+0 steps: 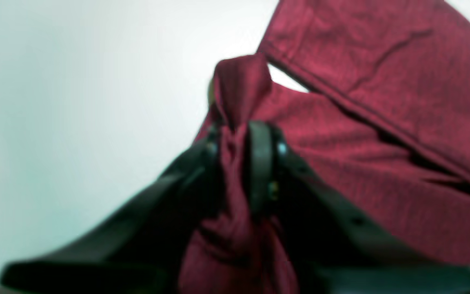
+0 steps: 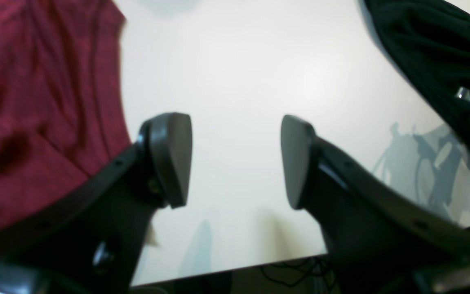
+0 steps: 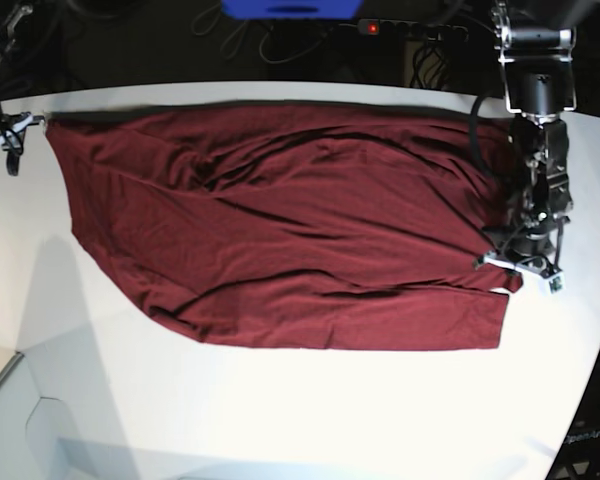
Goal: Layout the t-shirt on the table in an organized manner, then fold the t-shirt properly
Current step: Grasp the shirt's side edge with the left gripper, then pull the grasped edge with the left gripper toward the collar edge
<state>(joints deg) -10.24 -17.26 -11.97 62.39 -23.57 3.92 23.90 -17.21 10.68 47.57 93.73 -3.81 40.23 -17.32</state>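
Black gripper (image 2: 235, 161) fingers (image 2: 171, 157) with rounded pads.

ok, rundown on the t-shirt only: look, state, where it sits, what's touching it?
The t-shirt is a plain dark maroon, thin and soft-looking with a slight sheen. It lies spread wide across the white table, mostly flat but with long wrinkles and a folded-over strip along its near edge. A stitched hem shows in the left wrist view. The left end effector is shut on a bunched pinch of fabric at one end of the shirt. The right end effector stands open beside the cloth, gripping nothing.
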